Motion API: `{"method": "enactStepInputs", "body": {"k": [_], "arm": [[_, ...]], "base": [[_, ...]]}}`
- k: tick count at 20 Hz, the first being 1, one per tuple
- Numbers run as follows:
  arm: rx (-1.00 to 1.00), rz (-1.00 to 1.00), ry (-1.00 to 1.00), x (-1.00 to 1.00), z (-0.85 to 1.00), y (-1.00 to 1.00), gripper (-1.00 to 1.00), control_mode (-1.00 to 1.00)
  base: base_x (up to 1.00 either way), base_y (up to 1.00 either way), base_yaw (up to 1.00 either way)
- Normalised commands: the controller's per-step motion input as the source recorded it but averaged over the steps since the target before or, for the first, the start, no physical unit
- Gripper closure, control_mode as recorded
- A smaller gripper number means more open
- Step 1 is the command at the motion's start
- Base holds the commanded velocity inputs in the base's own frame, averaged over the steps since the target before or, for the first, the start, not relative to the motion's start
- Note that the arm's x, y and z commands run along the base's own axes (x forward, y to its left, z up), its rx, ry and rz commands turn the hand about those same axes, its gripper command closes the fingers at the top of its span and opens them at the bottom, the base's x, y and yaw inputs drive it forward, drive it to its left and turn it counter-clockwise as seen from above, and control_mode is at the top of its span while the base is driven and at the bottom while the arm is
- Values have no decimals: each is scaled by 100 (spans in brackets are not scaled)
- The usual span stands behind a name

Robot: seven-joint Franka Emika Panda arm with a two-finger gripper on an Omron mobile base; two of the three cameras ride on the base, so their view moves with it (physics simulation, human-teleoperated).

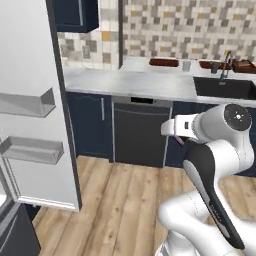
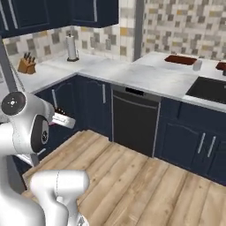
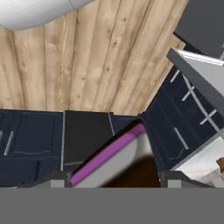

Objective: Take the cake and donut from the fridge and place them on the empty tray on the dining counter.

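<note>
Currently the tool is clamping a small item between its tips, which are standing wide apart on either side of it. The item is showing a bright purple band along one edge, a pale face and a dark brown patch. Judged by the band lying on the outer edge, it is the cake, though the close view is making this uncertain. The arm is holding it folded in, low over the wooden floor, beside the open fridge door and facing the dishwasher.

A dark red-brown tray is lying at the far edge of the bench, well apart from the tool, with the sink to its right. Other dark trays are lying further right, and which one is empty cannot be told from here.

Risks from this point:
- The cake is sitting askew between the tips, so a fast swing could be slipping it out onto the floor.
- The open fridge door is standing near the arm, so turning the base could be striking it.
- Choosing the wrong tray is possible while the trays are looking alike at this range.
- The tray is lying deep on the bench, so a low approach could be catching the bench edge.
</note>
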Motion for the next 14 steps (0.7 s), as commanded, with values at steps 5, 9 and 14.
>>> {"method": "enactStepInputs", "body": {"k": [5, 9, 14], "arm": [[0, 0, 0, 0, 0, 0, 100, 100], [0, 0, 0, 0, 0, 0, 100, 100], [0, 0, 0, 0, 0, 0, 100, 100]], "base": [[-18, 1, -56], [-2, 0, -49], [6, 1, -49]]}}
